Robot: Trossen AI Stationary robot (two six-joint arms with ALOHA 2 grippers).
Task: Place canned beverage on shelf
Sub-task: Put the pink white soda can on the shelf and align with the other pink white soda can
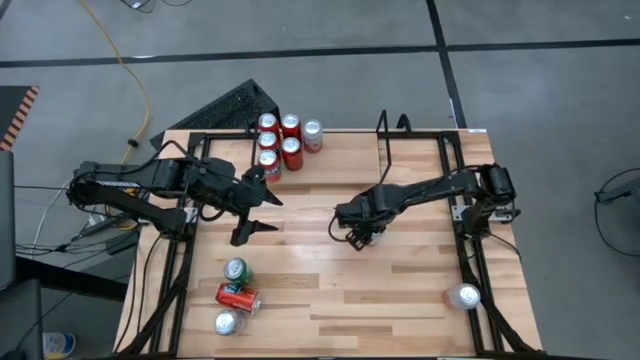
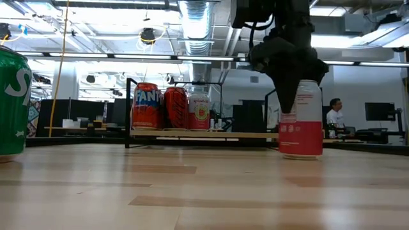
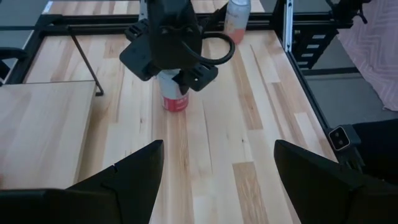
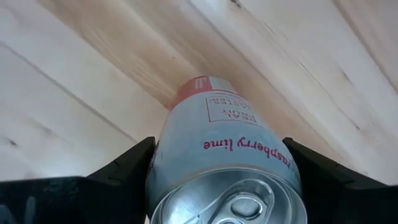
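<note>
A pink-and-white can lettered "raspberry lime" (image 4: pixel 224 149) stands upright on its base on the wooden table's middle (image 2: pixel 301 124) (image 3: pixel 175 99). My right gripper (image 1: pixel 358 228) (image 4: pixel 217 146) hangs over it, pointing down and open, with one finger on each side of the can's upper wall. The shelf (image 2: pixel 192 135), a low black rod rack, stands at the table's far edge, with several cans (image 1: pixel 282 140) upright on its left part. My left gripper (image 1: pixel 255 212) (image 3: pixel 217 158) waits open and holding nothing, above the table's left part. My right gripper comes at the can from above with its fingers (image 4: pixel 134 165) beside the can's upper side wall (image 4: pixel 171 134). Whether the fingers touch the wall I cannot tell. The can stands upright with its base on the table.
At the near left are a green can (image 1: pixel 237 270), a red can lying on its side (image 1: pixel 238 297) and a silver-topped can (image 1: pixel 226 322). Another can (image 1: pixel 465 296) stands near the right rail. Bare wood lies between the middle can and the shelf. A person (image 2: pixel 334 115) shows in the room beyond.
</note>
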